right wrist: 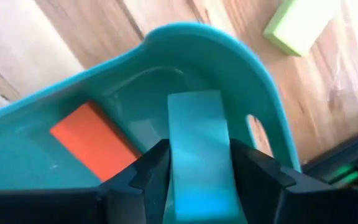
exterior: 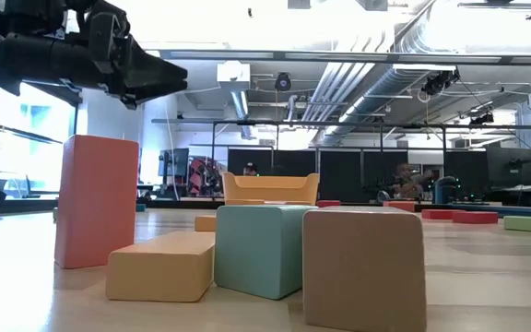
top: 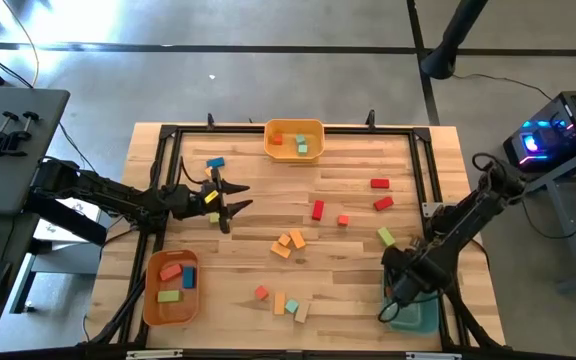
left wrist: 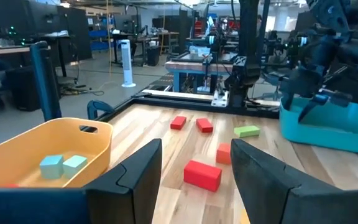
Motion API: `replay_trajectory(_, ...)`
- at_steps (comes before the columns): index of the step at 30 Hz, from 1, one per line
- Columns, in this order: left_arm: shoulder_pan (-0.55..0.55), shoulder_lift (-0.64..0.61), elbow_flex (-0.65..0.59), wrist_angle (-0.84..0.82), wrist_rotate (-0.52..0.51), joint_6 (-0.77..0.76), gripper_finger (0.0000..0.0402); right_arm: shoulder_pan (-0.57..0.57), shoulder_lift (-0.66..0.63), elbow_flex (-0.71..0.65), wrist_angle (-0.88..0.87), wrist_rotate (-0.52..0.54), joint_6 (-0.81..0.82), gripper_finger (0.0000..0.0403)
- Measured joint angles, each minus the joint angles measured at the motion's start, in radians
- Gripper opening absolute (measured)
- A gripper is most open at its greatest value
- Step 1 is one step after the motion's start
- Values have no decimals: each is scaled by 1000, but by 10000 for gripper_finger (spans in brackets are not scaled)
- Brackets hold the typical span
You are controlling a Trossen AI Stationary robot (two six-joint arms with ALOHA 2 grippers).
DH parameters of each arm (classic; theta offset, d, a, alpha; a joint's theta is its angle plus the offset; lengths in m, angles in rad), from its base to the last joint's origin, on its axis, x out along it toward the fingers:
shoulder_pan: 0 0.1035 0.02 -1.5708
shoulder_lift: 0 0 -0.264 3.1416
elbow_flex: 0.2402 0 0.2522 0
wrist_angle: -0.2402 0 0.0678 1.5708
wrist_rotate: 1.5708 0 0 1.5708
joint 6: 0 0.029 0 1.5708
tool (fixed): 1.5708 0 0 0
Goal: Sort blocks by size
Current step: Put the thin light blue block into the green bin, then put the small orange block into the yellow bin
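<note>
Blocks sorting: right tool [right wrist: 194,171] grips a teal bar [right wrist: 197,149] over the teal bin [right wrist: 229,68] for dropping; left tool [left wrist: 194,168] open, empty.

blocks [top: 317,210] lie scattered on table; teal bar [right wrist: 199,152] upright over teal bin w/ orange block [right wrist: 92,140] inside.

Beyond the table stretched a big open workshop. Overhead ran silver ducts [exterior: 404,69] and pipes under a bright ceiling, with tall windows [exterior: 21,148] glowing at the far side. Dark partition panels [exterior: 358,175] lined the back wall. A white tower fan [left wrist: 127,62] stood on the grey concrete floor [top: 268,80], workbenches [left wrist: 197,59] crowded behind it. A person [exterior: 404,180] sat in the distance. Beside the table, a computer case [top: 543,135] lit up blue and pink, and a grey side desk [top: 13,140] carried black clamps [top: 8,130].
</note>
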Motion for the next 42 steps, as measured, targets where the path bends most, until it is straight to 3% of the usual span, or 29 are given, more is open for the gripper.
replay_trajectory(12, 0, 0, 0, 0, 0, -15, 177, -10, -135, 1, 3, 10, 23, 212)
replay_trajectory(18, 0, 0, 19, -6, -1, 10, 177, -36, -206, 2, 60, 248, 32, 213)
replay_trajectory(26, 0, 0, 61, -10, -1, 77, 177, -189, -216, 2, 78, 362, -207, 213)
replay_trajectory(30, 0, 0, 83, -10, -1, 104, 177, -278, -215, 2, 181, 455, -395, 213)
replay_trajectory(37, 7, 0, 94, -14, 0, 105, 177, -401, -215, 2, 518, 449, -823, 213)
replay_trajectory(42, 21, 0, 94, -21, -2, 69, 177, -435, -215, 2, 685, 386, -1084, 213)
